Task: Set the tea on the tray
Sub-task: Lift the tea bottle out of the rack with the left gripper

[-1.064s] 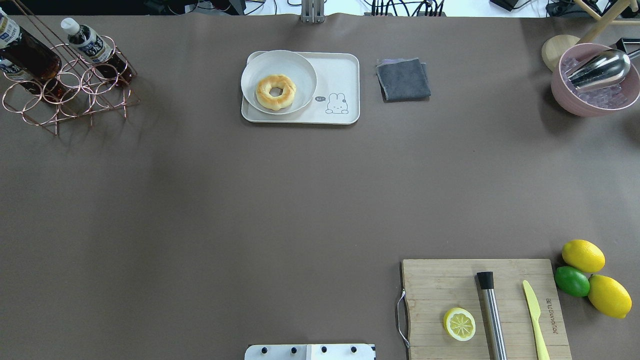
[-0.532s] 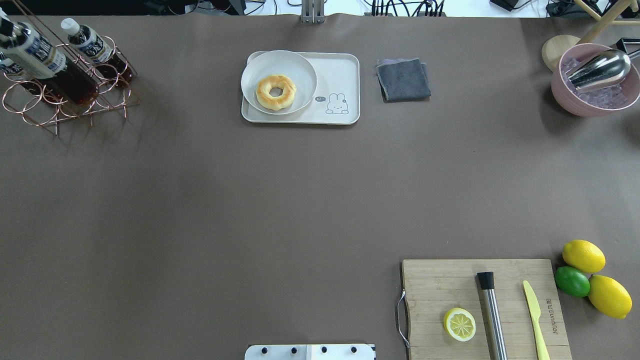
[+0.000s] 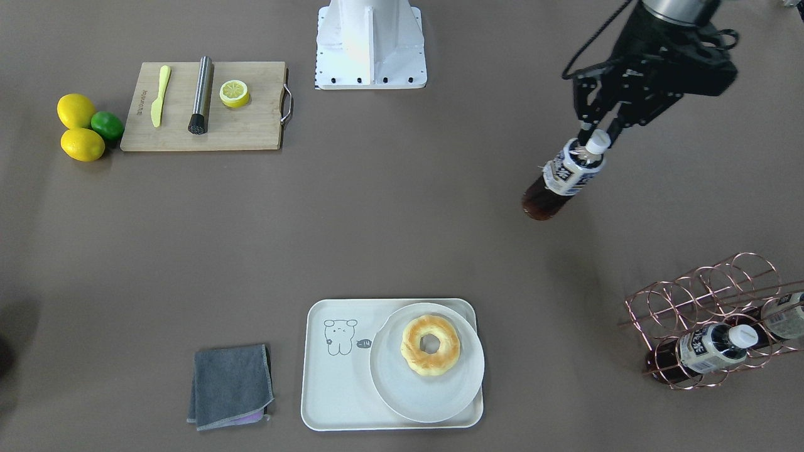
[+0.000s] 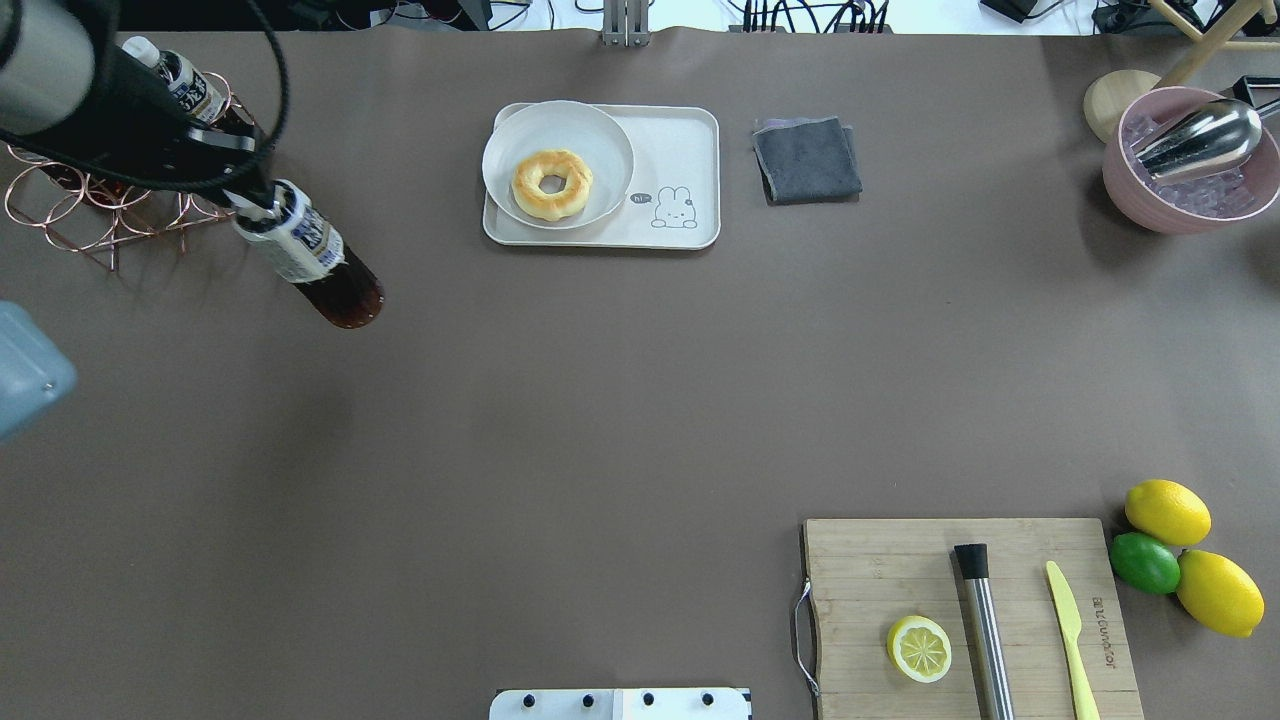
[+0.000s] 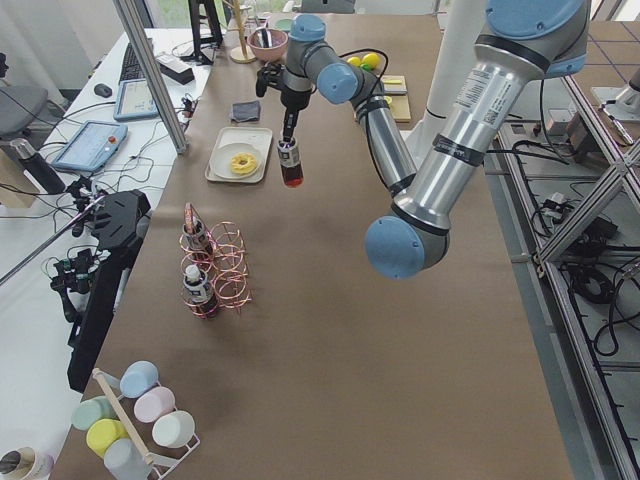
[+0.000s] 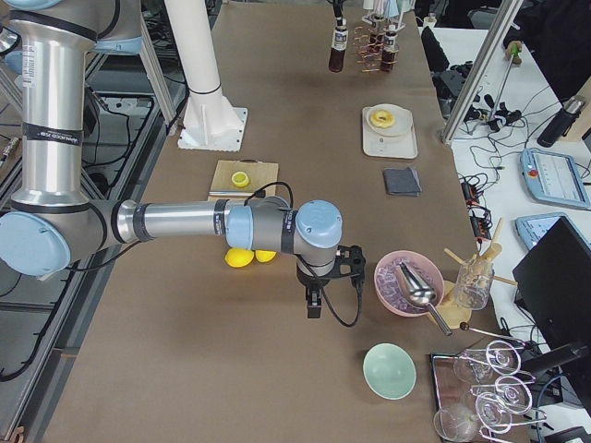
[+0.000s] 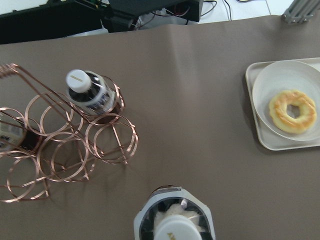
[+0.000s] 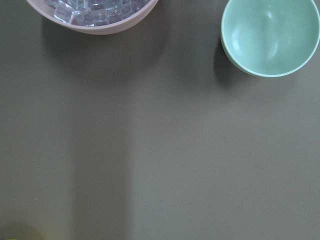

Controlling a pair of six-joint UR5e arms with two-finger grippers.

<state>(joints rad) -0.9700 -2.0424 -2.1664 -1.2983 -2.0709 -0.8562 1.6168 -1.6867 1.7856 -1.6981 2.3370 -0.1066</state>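
Holding: the left claw (image 3: 593, 135) is closed on the white cap and neck of the tea (image 3: 568, 172), with one finger on each side of it.
Tea: it hangs cap-up and slightly tilted over the left part of the surface (image 3: 402, 238), with nothing touching its dark base. It is between the rack and the tray and well apart from both.
Tray: the tray (image 3: 339, 383) lies at the far edge of the surface, about midway along it. A round white plate (image 3: 427, 392) carrying a donut (image 3: 431, 344) covers the half toward the left end. The half with the bear drawing is bare.
Rack: the copper wire rack (image 3: 710, 301) stands at the far left corner, with two more bottles (image 3: 710, 348) lying in its rings.
Right claw: the right claw (image 6: 314, 305) is well above the right end of the surface, near the pink ice bowl (image 6: 406, 281) and a mint bowl (image 6: 389, 370). Only the side view shows it, so I cannot tell whether its fingers are apart or together.
Cloth: a folded grey cloth (image 3: 231, 386) lies at the far edge, just beside the tray on its right and not touching it.
Board: a wooden board (image 3: 251, 129) lies at the near edge toward the right corner.
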